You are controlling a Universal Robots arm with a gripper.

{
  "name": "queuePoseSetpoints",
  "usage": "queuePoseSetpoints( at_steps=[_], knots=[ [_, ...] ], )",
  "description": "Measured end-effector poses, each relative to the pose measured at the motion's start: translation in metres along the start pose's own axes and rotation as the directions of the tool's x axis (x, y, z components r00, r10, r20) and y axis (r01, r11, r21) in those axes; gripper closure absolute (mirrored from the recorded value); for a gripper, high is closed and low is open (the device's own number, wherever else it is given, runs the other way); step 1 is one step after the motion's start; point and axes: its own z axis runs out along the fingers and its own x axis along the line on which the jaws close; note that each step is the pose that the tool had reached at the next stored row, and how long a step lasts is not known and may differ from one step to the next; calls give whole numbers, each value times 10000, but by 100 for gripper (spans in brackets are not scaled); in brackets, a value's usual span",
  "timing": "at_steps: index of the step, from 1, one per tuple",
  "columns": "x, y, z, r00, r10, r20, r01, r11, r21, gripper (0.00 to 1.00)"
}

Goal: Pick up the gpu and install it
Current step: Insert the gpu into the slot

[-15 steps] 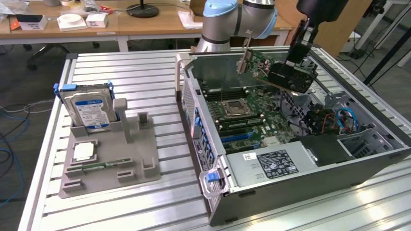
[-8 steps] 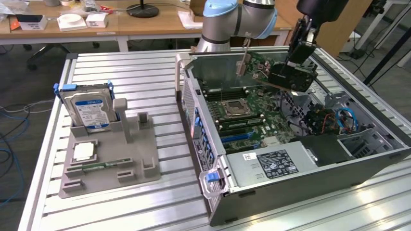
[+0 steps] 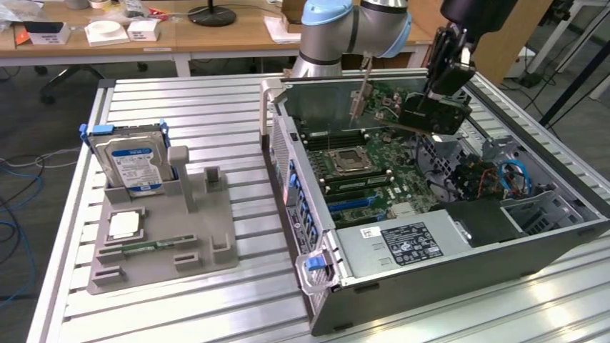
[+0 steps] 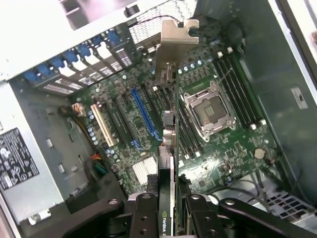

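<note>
Your lab, mid-session: ribbed aluminium table [image 3: 191, 107] spans foreground, bright glare on its near slats. Behind it you see wooden desk [image 3: 228, 36] along back, carrying white boxes [image 3: 107, 31] and black lamp base [image 3: 211, 16]. Chair base [image 3: 71, 73] stands beneath. Grey floor [image 3: 38, 121] at exterior view's left, blue cables [image 3: 11, 236] trailing across it.

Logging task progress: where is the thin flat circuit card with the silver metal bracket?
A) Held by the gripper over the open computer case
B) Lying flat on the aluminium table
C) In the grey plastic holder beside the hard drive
A: the thin circuit card with the silver bracket is clamped in the gripper, over the green motherboard inside the open grey computer case.
</note>
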Motion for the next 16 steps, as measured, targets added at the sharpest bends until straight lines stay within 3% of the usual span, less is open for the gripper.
queuePoseSetpoints(
  at_steps=[8,16],
  knots=[
    [-1,-1,0,9937,-1121,-62,1121,9937,35,74],
    [-1,-2,0,9739,-2265,-129,2266,9740,65,74]
  ],
)
